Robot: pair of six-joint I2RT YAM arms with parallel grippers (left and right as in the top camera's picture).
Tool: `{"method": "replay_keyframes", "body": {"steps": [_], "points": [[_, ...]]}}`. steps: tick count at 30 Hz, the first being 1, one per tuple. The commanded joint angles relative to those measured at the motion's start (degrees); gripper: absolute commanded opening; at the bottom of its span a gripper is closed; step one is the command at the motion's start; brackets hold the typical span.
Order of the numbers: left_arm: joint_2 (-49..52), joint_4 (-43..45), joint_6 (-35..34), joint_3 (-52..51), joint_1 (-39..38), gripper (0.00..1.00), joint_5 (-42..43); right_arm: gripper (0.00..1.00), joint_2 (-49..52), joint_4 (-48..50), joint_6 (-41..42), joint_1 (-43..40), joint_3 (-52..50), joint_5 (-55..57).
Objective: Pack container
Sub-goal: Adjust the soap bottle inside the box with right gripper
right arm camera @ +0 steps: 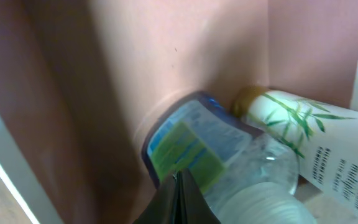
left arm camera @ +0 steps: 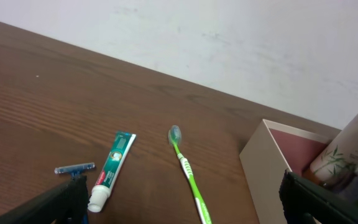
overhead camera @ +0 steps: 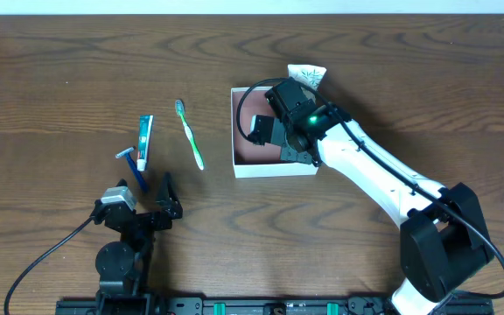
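Closest to me, the left gripper (overhead camera: 156, 197) hovers low over the table with its fingers spread wide and nothing between them. Just beyond it lie three loose toiletries. The razor (overhead camera: 129, 157) is nearest. The toothpaste (overhead camera: 145, 140) lies just beside the razor, with its cap toward me. The toothbrush (overhead camera: 191, 133) is a little to the right, between the toothpaste and the box.

All three have their long axes running roughly away from me. The toothbrush is slightly skewed, its bristle head at the far end and its handle angling right toward the container (overhead camera: 274, 169). The container sits to the right of these items and somewhat farther out, so anything picked here must travel right.

I judge the left arm far better placed for them. It would need its fingers turned across the handle rather than along it.

The right gripper (overhead camera: 274, 136) is down inside the container, over the reddish floor. From its wrist camera I see a clear bottle (right arm camera: 197, 146) with a blue-green label lying right in front of the fingers. The jaws are shut together, not clamped on it.

Farthest out, a white tube with a bamboo print (overhead camera: 309, 74) leans in the container's far right corner, touching the bottle and poking above the wall.
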Motion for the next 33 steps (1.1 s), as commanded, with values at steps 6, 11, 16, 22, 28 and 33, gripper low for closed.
{"method": "replay_keyframes", "body": {"steps": [6, 11, 16, 22, 28, 33], "points": [[0.07, -2.19, 0.52, -0.98, 0.28, 0.98, -1.49, 0.01, 0.50, 1.05, -5.42, -0.33, -0.35, 3.63], [0.07, -2.19, 0.52, -0.98, 0.28, 0.98, -1.49, 0.01, 0.50, 1.46, -5.66, -0.83, -0.37, 3.61], [0.07, -2.19, 0.55, -0.98, 0.28, 0.98, -1.49, 0.01, 0.50, 2.43, -5.64, -0.83, -0.37, 3.61], [0.07, -2.19, 0.55, -0.98, 0.28, 0.98, -1.49, 0.01, 0.50, 5.73, -5.62, -0.83, -0.37, 3.65], [0.07, -2.19, 0.52, -0.98, 0.28, 0.98, -1.49, 0.01, 0.50, 7.98, -5.60, -0.83, -0.37, 4.46], [0.07, -2.19, 0.55, -0.98, 0.28, 0.98, -1.49, 0.01, 0.50, 9.05, -5.53, -0.85, -0.37, 7.45]]}}
